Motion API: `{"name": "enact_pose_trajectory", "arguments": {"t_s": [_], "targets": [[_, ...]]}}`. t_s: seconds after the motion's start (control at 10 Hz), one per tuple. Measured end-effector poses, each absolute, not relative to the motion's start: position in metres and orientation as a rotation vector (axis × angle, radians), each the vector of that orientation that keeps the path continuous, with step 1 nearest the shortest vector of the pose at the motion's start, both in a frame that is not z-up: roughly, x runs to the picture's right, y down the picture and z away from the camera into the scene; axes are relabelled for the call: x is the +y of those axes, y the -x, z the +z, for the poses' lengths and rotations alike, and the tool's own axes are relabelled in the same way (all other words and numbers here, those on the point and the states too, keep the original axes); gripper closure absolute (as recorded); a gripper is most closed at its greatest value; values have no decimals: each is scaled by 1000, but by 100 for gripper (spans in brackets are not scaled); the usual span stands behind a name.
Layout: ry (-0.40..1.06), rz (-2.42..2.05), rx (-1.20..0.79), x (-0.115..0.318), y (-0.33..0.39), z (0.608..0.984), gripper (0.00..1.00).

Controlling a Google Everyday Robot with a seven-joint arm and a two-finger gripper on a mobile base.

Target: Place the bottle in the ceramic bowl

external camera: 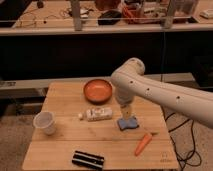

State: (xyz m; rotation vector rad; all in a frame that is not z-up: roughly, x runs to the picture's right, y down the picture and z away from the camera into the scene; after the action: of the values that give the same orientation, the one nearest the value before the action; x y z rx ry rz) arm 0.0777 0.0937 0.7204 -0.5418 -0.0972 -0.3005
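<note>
The bottle (98,114) is small and whitish with a printed label. It lies on its side near the middle of the wooden table (60,145), cap pointing left. The ceramic bowl (97,90) is orange-brown, shallow and empty, and stands just behind the bottle. My gripper (125,113) hangs down from the white arm (150,90), just right of the bottle's base and right of the bowl. It is directly above a blue object. It holds nothing that I can see.
A blue sponge-like object (128,123) lies under the gripper. A carrot (143,143) lies at the front right. A black flat object (88,159) lies at the front edge. A translucent white cup (44,122) stands at the left. Cluttered benches stand behind.
</note>
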Motion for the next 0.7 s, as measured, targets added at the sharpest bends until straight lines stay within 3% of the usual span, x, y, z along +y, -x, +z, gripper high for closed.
{"name": "enact_pose_trajectory", "arguments": {"t_s": [0.7], "targets": [[553, -397, -165, 109, -51, 748, 20]]}}
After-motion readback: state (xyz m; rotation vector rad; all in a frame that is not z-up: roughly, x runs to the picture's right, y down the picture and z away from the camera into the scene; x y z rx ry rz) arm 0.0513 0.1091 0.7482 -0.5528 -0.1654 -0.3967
